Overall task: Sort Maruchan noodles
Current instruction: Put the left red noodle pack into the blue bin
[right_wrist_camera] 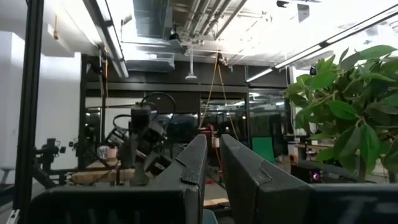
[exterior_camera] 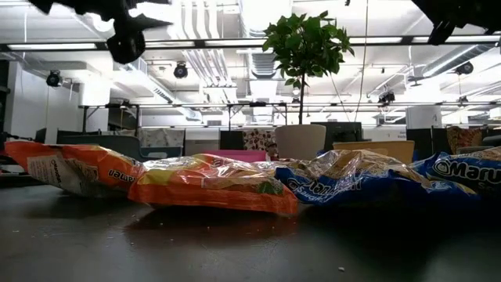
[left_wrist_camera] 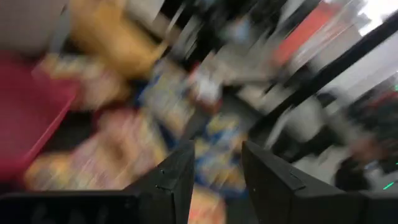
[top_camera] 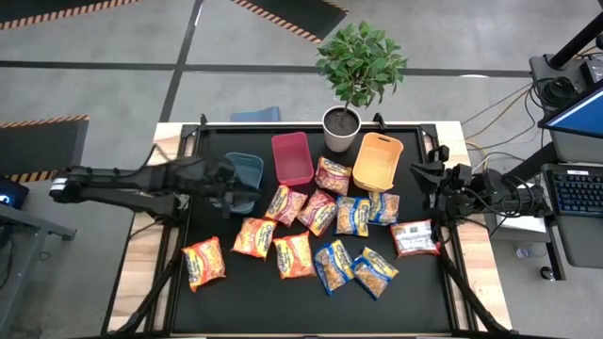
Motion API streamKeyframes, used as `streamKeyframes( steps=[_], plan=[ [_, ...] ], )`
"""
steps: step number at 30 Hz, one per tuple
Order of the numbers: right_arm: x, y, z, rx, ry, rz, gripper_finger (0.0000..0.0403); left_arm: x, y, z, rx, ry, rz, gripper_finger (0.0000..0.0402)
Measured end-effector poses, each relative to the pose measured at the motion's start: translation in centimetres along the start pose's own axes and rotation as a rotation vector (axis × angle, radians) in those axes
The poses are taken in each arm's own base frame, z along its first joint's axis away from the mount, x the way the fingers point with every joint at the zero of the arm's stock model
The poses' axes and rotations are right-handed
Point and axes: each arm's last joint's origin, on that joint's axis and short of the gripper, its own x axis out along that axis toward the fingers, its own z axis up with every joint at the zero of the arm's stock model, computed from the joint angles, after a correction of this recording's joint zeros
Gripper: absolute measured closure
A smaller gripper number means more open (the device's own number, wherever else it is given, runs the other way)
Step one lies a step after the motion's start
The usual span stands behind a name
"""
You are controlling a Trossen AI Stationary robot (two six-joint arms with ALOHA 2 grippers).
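Maruchan noodle packets lie flat on the black mat: orange ones (top_camera: pixel 203 262) (top_camera: pixel 294 255), blue-yellow ones (top_camera: pixel 334 266) (top_camera: pixel 352 216) and red-maroon ones (top_camera: pixel 317 211) (top_camera: pixel 333 175). In the low view an orange packet (exterior_camera: pixel 211 184) and a blue packet (exterior_camera: pixel 368 184) fill the foreground. My left gripper (top_camera: pixel 231 193) (left_wrist_camera: pixel 214 180) hovers at the near edge of the teal bin (top_camera: pixel 247 174), open and empty, high above the mat (exterior_camera: pixel 125 39). My right gripper (top_camera: pixel 435 184) (right_wrist_camera: pixel 213 168) waits at the mat's right edge, raised, its fingers close together with nothing between them.
A red bin (top_camera: pixel 292 158) and an orange bin (top_camera: pixel 378 161) stand along the far edge, with a potted plant (top_camera: pixel 343 127) between them. A red-and-white packet (top_camera: pixel 415 238) lies near the right arm. Bare mat shows along the near edge (top_camera: pixel 283 301).
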Motion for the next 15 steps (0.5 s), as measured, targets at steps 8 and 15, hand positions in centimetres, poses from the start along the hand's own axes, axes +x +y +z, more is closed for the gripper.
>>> streamKeyframes(
  steps=[8, 15],
  plan=[
    [0.0, 0.0, 0.0, 0.014, 0.000, 0.000, 0.0364, 4.7, -0.3, 0.7, 0.065, 0.254, 0.171, 0.0286],
    [0.0, 0.0, 0.0, 0.015, 0.004, 0.001, 0.0364, 8.9, 1.0, -0.4, -0.057, 0.326, 0.309, 0.0286]
  ],
)
